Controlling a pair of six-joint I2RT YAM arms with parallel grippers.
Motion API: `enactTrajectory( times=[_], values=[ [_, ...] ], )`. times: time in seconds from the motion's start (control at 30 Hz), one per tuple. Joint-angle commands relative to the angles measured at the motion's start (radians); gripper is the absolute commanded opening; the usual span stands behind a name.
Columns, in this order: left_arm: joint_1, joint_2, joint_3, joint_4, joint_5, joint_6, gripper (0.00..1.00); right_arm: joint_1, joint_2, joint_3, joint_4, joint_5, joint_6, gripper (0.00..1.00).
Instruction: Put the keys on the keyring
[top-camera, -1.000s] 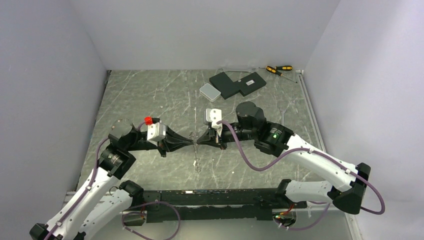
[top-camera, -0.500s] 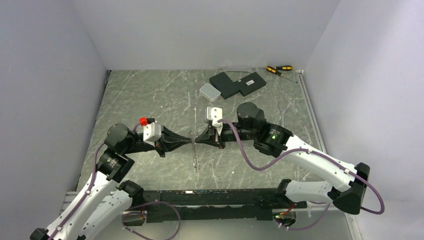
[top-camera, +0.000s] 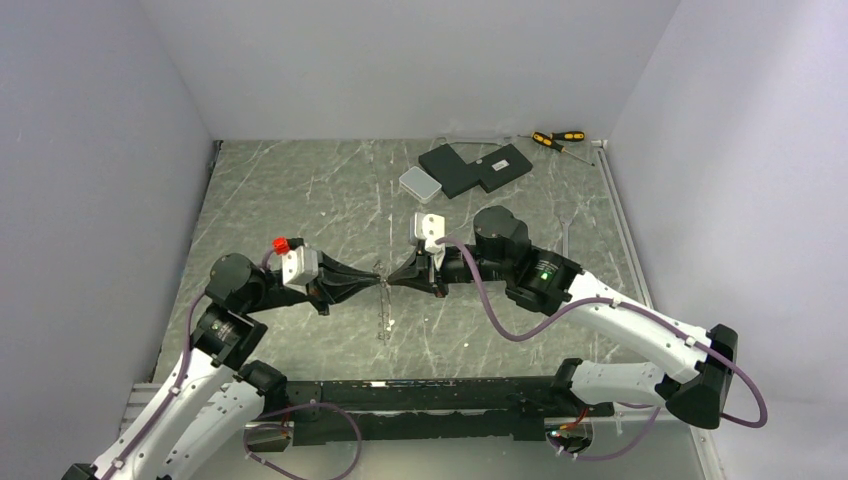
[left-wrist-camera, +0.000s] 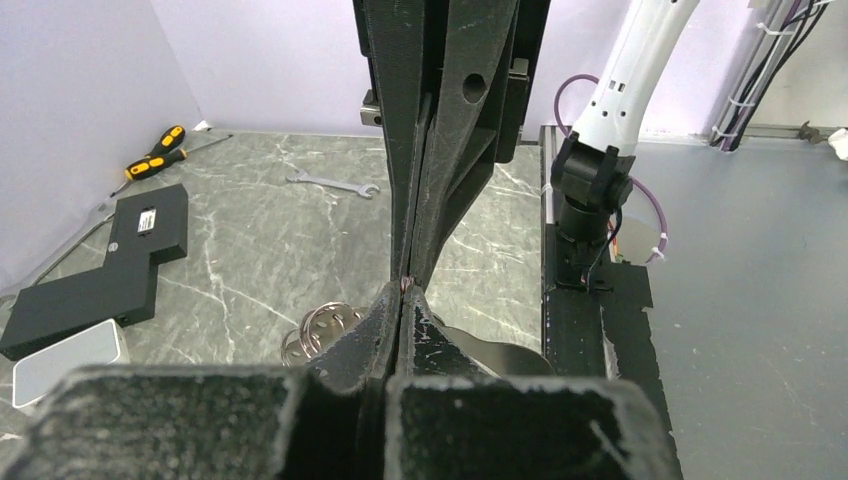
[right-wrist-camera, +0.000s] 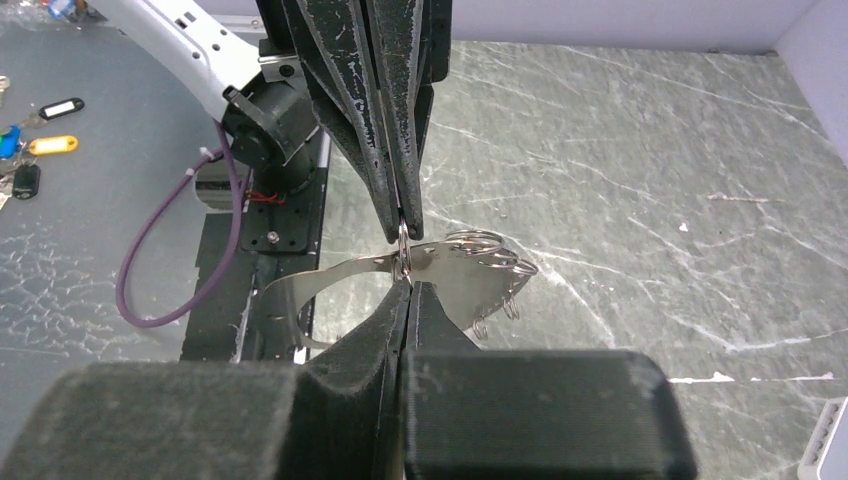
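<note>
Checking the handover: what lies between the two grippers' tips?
Only silvery metal, apparently the keyring. The right wrist view shows the left gripper and right gripper both shut on it, tips almost meeting, with no bare gap.

White-and-black arms (top-camera: 640, 320), purple cables (top-camera: 499, 329), red knob (top-camera: 281, 244), green LED (top-camera: 546, 267).

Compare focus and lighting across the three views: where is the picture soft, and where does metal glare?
Top external: even soft light, faint shadows, all sharp. Left wrist: the left gripper is blurred up close, the table behind is sharp. Right wrist: the right gripper is blurred; the keys glint bright.
</note>
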Motion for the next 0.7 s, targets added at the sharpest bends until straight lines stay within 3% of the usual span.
enactTrajectory(
  times=[0.0,0.1,0.2,0.27,0.53,0.67],
  values=[
    [0.017,-0.027,0.005,0.139,-0.057,-0.045,0.0,-0.007,-0.019,-0.023,0.005,-0.003,0.024,0.0],
    [0.022,-0.024,0.004,0.145,-0.059,-0.053,0.0,-0.007,-0.008,-0.023,0.019,-0.016,0.035,0.02],
    [0.024,-0.022,0.002,0.146,-0.056,-0.054,0.0,-0.007,-0.001,-0.013,0.0,-0.026,0.024,0.24],
    [0.024,-0.019,0.004,0.143,-0.049,-0.053,0.0,-0.008,-0.005,-0.009,-0.014,-0.02,0.008,0.32],
    [0.029,-0.002,0.009,0.153,-0.012,-0.064,0.0,-0.019,-0.022,-0.009,0.006,-0.023,-0.02,0.35],
    [0.029,-0.001,0.007,0.156,-0.004,-0.068,0.0,-0.026,-0.016,-0.001,0.029,-0.019,-0.016,0.43]
  ],
)
